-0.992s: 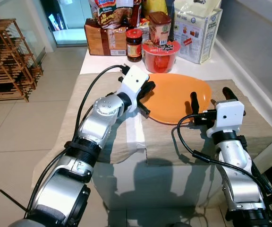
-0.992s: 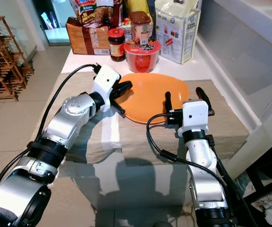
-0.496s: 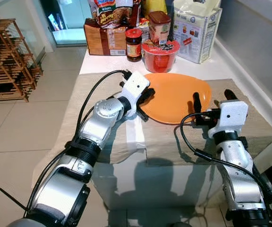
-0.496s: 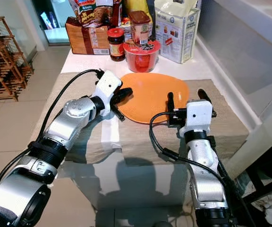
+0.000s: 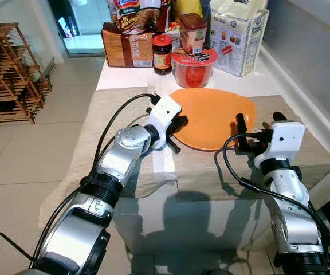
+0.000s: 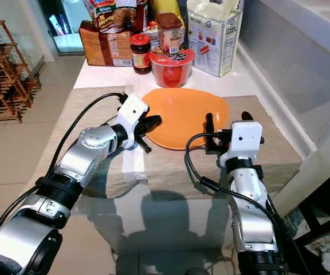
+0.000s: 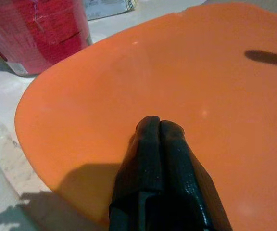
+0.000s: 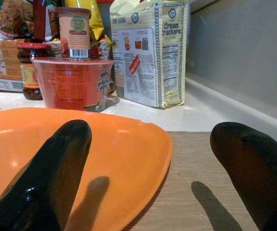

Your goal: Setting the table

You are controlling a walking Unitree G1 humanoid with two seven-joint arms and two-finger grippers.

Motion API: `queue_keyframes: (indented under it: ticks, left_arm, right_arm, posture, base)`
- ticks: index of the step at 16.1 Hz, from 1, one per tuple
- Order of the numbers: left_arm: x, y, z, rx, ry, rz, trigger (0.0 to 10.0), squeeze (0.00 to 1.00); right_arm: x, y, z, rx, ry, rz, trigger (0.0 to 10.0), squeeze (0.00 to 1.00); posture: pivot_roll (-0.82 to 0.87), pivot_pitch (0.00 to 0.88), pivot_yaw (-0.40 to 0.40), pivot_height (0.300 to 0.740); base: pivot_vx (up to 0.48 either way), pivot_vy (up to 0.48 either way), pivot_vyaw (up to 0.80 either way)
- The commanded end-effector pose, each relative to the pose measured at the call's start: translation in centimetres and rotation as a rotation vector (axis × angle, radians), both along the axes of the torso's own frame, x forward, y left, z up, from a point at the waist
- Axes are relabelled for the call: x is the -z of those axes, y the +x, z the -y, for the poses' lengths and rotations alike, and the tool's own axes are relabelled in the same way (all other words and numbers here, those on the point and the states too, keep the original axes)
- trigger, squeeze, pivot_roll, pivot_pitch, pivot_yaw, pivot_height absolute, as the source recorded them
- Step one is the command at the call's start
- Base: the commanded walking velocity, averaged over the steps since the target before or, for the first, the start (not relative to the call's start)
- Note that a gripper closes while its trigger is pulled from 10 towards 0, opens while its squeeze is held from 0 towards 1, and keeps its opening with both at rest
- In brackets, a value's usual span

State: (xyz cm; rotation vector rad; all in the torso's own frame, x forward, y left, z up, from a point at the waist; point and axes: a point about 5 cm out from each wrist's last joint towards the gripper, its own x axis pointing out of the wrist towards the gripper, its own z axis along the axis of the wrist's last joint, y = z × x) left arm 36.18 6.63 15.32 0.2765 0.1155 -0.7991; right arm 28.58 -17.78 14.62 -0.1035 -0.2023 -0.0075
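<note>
Two tools: my left tool point(image 5: 178, 127) is shut above the orange plate's point(image 5: 213, 117) rim; my right tool point(image 5: 259, 122) stands spread, holding nothing.

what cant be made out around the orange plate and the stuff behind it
- Left eye view: the left gripper covers the near left rim of the orange plate.
- Left wrist view: its jaws hide part of the plate.
- Both eye views: the top edge crops the cracker bag and snack packets.
- Jar label is too small.
</note>
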Motion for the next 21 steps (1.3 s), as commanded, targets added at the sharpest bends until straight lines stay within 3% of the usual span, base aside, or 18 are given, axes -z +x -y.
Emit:
queue_keyframes:
  ticks: [1,6,12,16,21]
  left_arm:
    - [0.5,-0.1,-0.2,-0.004,0.009,-0.028,10.0,0.0]
    - [1.7,-0.5,-0.5,-0.011,0.018,-0.087,10.0,0.0]
    - [3.3,-1.2,-0.9,0.022,0.031,-0.139,10.0,0.0]
    - [4.8,-2.7,-0.8,0.09,0.036,-0.154,10.0,0.0]
    - [5.0,-3.9,-0.3,0.153,0.0,-0.153,10.0,0.0]
  right_arm:
    - [-0.6,0.2,0.1,-0.005,0.013,0.01,10.0,0.0]
    - [-0.6,0.3,-0.1,-0.025,0.027,0.001,10.0,0.0]
    - [-1.3,1.5,1.3,-0.001,0.263,-0.053,10.0,0.0]
    - [-1.6,2.1,1.8,-0.009,0.292,-0.07,10.0,0.0]
    - [-0.8,3.3,0.6,-0.127,0.464,-0.164,10.0,0.0]
  posture:
    - [-0.13,0.0,0.083,0.736]
    - [-0.13,0.0,0.082,0.736]
    - [-0.13,0.0,0.084,0.736]
    - [-0.13,0.0,0.079,0.736]
    - [-0.12,0.0,0.078,0.736]
  base:
    - [0.0,0.0,0.0]
    - [0.0,0.0,0.0]
    - [0.0,0.0,0.0]
    - [0.0,0.0,0.0]
    - [0.0,0.0,0.0]
